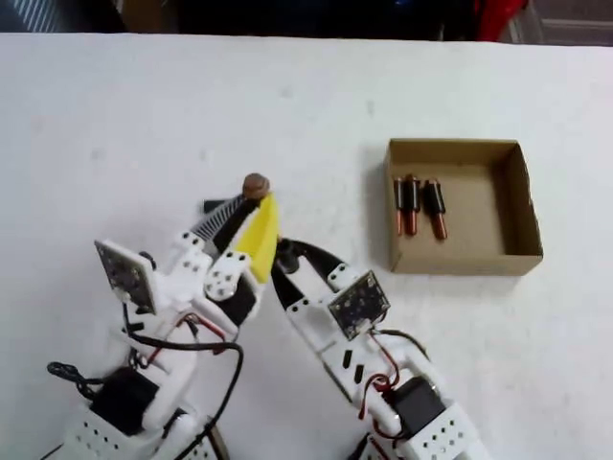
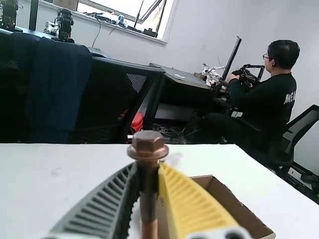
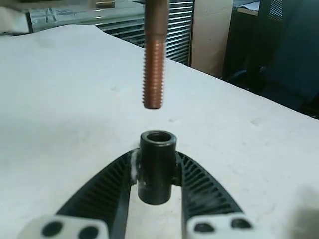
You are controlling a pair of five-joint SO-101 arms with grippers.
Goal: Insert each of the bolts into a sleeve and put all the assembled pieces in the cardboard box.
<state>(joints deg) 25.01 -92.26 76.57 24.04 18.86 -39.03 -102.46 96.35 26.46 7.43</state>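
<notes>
My left gripper [image 2: 148, 199] is shut on a copper bolt [image 2: 147, 174], held upright with its hex head on top, between a grey finger and a yellow finger [image 1: 259, 235]. From above, the bolt head [image 1: 255, 185] shows at the fingertips. My right gripper [image 3: 155, 172] is shut on a black sleeve [image 3: 156, 164], bore facing up. The bolt's threaded end [image 3: 153, 74] hangs just above the sleeve's opening, apart from it. The cardboard box [image 1: 508, 254] lies to the right with three assembled pieces [image 1: 419, 205] inside.
The white table [image 1: 144, 115] stretches bare to the far and left sides. Both arms [image 1: 383, 374] crowd the near middle, with loose cables [image 1: 201, 350] by the left arm's base. The box stands about a hand's width right of the grippers.
</notes>
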